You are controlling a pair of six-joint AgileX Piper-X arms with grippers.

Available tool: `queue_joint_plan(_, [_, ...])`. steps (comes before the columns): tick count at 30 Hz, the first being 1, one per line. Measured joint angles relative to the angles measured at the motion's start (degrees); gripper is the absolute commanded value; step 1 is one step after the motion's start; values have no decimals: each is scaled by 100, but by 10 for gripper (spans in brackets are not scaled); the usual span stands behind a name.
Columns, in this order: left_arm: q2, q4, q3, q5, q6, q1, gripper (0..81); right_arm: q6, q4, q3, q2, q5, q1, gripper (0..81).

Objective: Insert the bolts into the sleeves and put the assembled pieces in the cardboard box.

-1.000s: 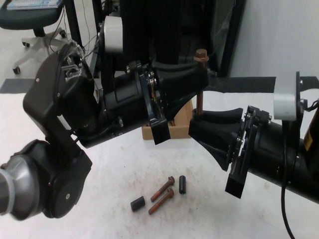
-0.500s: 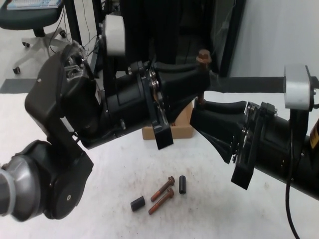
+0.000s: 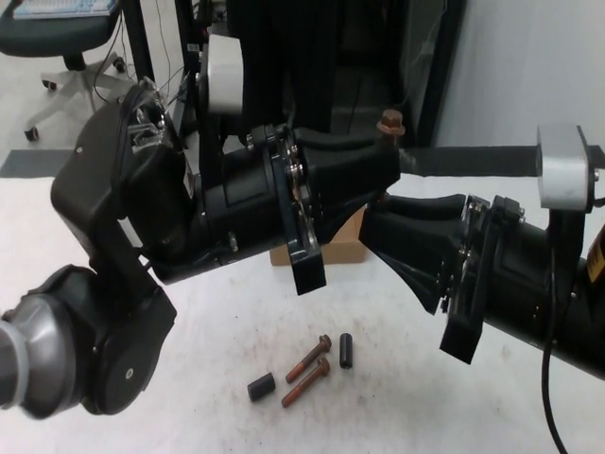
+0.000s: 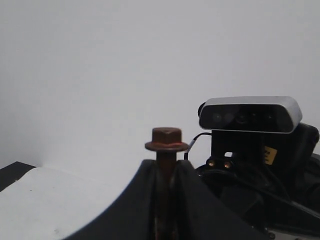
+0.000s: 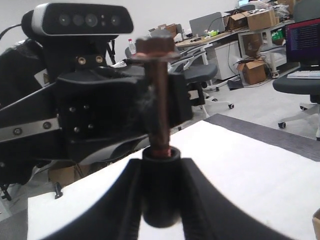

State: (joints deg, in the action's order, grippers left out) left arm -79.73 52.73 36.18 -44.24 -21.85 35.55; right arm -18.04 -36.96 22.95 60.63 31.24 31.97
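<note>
Got the left gripper pinching a bolt upright between narrow jaws, hex head just above the tips. Same deal for the right gripper: clamped around a black sleeve, right under the left jaws, with that bolt's shank meeting the sleeve's top. Down on the bench, well below both sets of jaws: two spare bolts and two loose sleeves, touched by neither. And the cardboard box tucked under the left jaws.
</note>
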Motion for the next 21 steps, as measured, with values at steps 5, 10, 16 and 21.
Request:
queue_joint_plan(5, [0,-133,0,-265,24,0,346,0,-41,0,0,34,0,8])
queue_joint_plan(10, [22,-184,0,-260,37,-11,362,0,-39,0,0,45,0,8])
queue_joint_plan(16, [227,-231,0,-149,37,-103,362,0,-79,0,0,45,0,8])
queue_joint_plan(21, [450,-239,0,179,47,-399,362,0,-30,0,0,45,0,8])
